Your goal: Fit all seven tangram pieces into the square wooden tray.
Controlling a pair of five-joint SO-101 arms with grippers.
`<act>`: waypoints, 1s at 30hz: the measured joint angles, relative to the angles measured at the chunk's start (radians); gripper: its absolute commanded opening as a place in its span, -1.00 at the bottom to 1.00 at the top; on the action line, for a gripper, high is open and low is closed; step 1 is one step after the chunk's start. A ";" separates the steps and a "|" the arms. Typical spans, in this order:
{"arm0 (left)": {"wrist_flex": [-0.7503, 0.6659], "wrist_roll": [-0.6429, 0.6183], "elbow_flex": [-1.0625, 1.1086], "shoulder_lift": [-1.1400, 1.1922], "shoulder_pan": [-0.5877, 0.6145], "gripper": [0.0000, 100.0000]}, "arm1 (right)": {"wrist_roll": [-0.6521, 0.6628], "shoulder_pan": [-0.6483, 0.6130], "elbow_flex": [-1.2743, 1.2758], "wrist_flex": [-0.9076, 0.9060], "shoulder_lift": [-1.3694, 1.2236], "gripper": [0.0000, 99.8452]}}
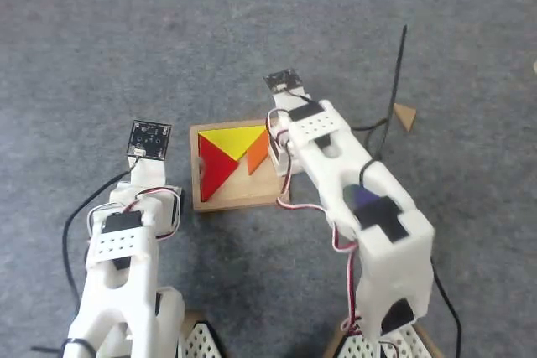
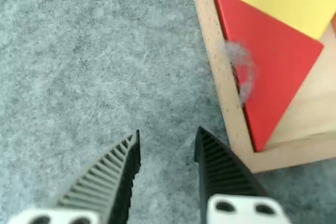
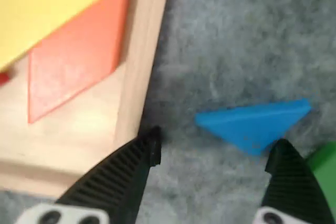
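Observation:
The square wooden tray [image 1: 200,194] lies on grey carpet between the two arms. Inside it are a yellow triangle [image 1: 233,140], a red triangle [image 1: 214,169] and an orange piece [image 1: 258,157]. My right gripper [image 3: 216,148] is open, low over the carpet just outside the tray's rim [image 3: 144,51]. A blue triangle [image 3: 252,121] lies on the carpet just ahead of its fingertips. The corner of a green piece [image 3: 325,158] lies beside one finger. My left gripper [image 2: 167,148] is open and holds nothing, above bare carpet next to the tray's corner [image 2: 231,124] by the red triangle [image 2: 268,61].
A wood-coloured triangle [image 1: 405,116] lies on the carpet to the far right, near a thin black rod [image 1: 396,81]. A purple piece [image 1: 365,199] shows under the right arm. Open carpet stretches behind and to the left of the tray.

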State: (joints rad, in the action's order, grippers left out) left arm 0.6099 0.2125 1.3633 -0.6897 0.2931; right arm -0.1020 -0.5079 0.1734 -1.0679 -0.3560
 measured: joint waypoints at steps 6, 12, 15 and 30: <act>0.002 0.008 -0.009 0.000 0.000 -0.65 | -0.003 0.037 0.226 0.084 0.224 -0.34; 0.143 -0.005 -0.126 0.000 -0.037 -0.65 | -0.003 0.040 0.354 0.206 0.301 -0.34; 0.160 -0.005 -0.129 0.000 -0.081 -0.65 | -0.003 0.044 0.356 0.239 0.302 -0.34; -0.025 -0.058 -0.034 0.000 0.052 -0.65 | -0.018 -0.114 0.069 0.249 0.110 -0.34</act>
State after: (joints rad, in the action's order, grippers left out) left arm 0.5854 0.1542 1.3295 -0.6897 0.3452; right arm -0.1204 -0.6214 0.2424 -0.8193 -0.2455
